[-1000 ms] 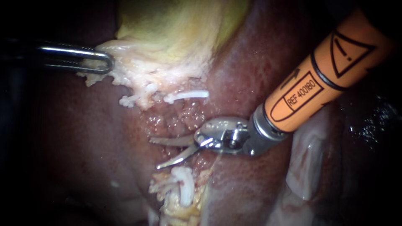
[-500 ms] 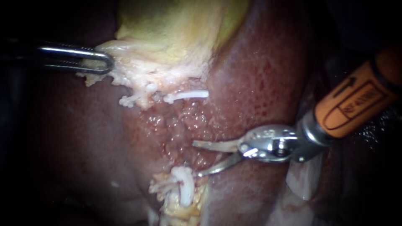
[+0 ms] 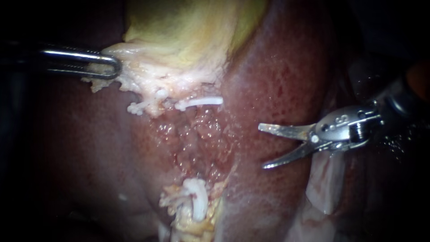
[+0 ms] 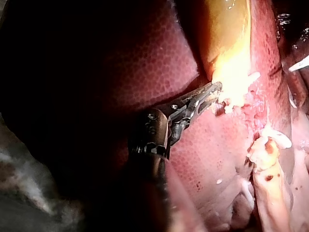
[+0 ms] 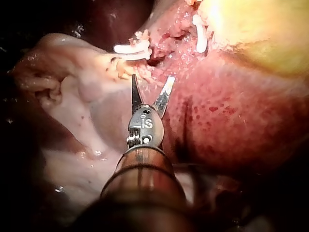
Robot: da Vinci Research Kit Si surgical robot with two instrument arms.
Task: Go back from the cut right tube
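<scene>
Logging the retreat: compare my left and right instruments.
The left instrument has its pincer shut on the gallbladder at its pale edge; the right instrument has its pincer open, holding nothing. The left's is blunt and looped, the right's thin and pointed, over the liver. Both are metal.

**Right instrument** (image 3: 262,147): the shaft enters from the right edge of the endoscope view. The wrist sits roughly level and the pincer points toward the view's left. The pincer is open (a clear V-shaped gap between two slim, pointed jaws), with nothing held in it. In the right wrist view, the right instrument (image 5: 152,78) extends straight ahead of its shaft, with the same spread.

**Left instrument** (image 3: 114,67): the shaft enters from the left edge, nearly level. The pincer is clamped on the pale edge of the gallbladder (image 3: 143,74), jaws close together.
</scene>
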